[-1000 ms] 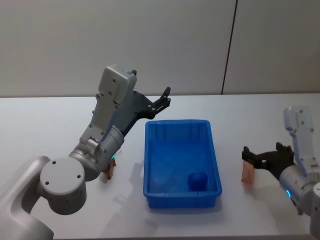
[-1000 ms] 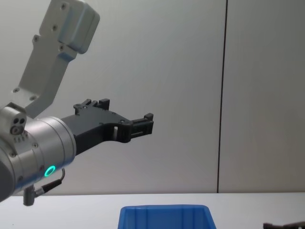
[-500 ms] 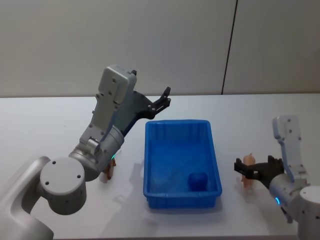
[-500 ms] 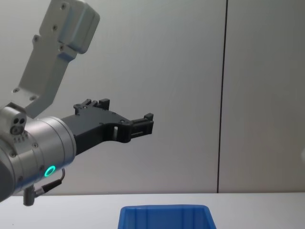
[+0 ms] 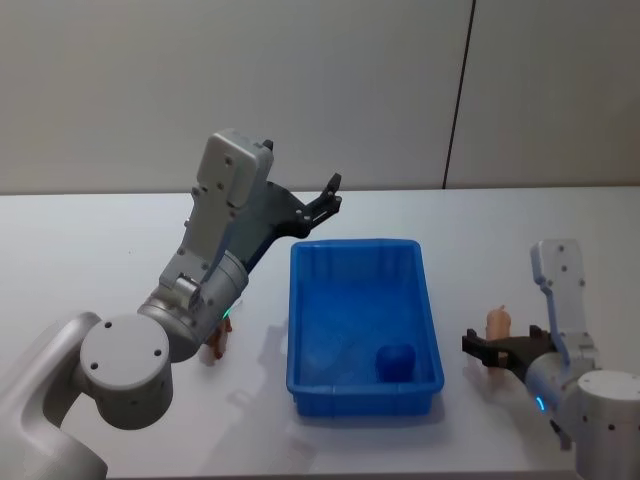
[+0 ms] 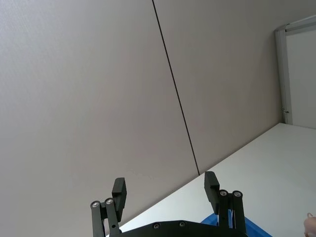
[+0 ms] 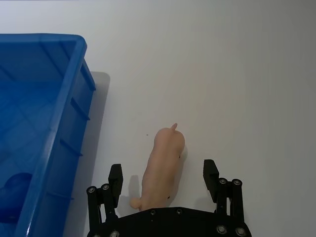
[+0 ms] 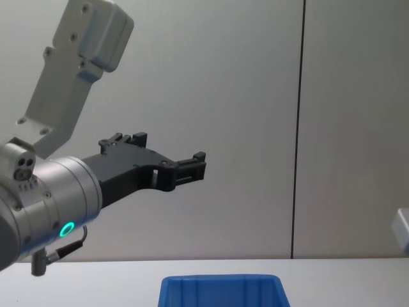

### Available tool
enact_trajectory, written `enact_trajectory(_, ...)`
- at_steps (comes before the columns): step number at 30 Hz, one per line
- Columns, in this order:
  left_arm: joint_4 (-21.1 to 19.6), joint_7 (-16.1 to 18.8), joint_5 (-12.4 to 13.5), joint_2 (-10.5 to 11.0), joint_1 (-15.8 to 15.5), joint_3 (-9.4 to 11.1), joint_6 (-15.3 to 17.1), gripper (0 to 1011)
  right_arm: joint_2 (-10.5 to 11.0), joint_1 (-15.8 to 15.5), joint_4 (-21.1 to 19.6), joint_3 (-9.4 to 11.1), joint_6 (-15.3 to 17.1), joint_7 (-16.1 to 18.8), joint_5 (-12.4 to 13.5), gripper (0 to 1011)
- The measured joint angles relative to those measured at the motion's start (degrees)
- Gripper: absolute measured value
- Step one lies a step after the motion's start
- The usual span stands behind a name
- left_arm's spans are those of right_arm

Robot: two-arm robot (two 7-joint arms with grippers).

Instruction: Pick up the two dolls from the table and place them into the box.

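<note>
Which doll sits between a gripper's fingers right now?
The doll right of the box, inside the open right gripper; the other doll is left of it.

1. Head view, lower left: one doll [image 5: 217, 344] is mostly hiding behind the left arm [image 5: 213, 255], legs poking out.
2. Chest view: the bottom edge is chopping off the box [image 8: 220, 282] below its far rim.
3. Head view, lower middle: a dark blue lump [image 5: 396, 360] is sitting in the box, can't tell what.
4. Right wrist view: the other doll [image 7: 165, 160] is hiding its lower end behind the right gripper [image 7: 163, 169].
5. Left wrist view, lower right corner: a pinkish sliver [image 6: 310, 225] is getting cut off, unidentifiable.
</note>
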Motion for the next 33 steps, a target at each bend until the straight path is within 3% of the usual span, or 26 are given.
enact_trajectory(15, 0.0, 0.0, 0.0, 0.0, 0.0, 0.0, 0.0, 1001, -1.6, 2.1, 4.1, 0.5, 0.9, -0.2, 1.1, 1001)
enact_trajectory(22, 0.0, 0.0, 0.0, 0.0, 0.0, 0.0, 0.0, 1001, -2.0, 2.7, 5.4, 0.9, 0.9, 0.5, 1.6, 868)
enact_trajectory(33, 0.0, 0.0, 0.0, 0.0, 0.0, 0.0, 0.0, 1001, -2.2, 3.2, 6.1, 1.4, 0.8, 1.7, 1.8, 534)
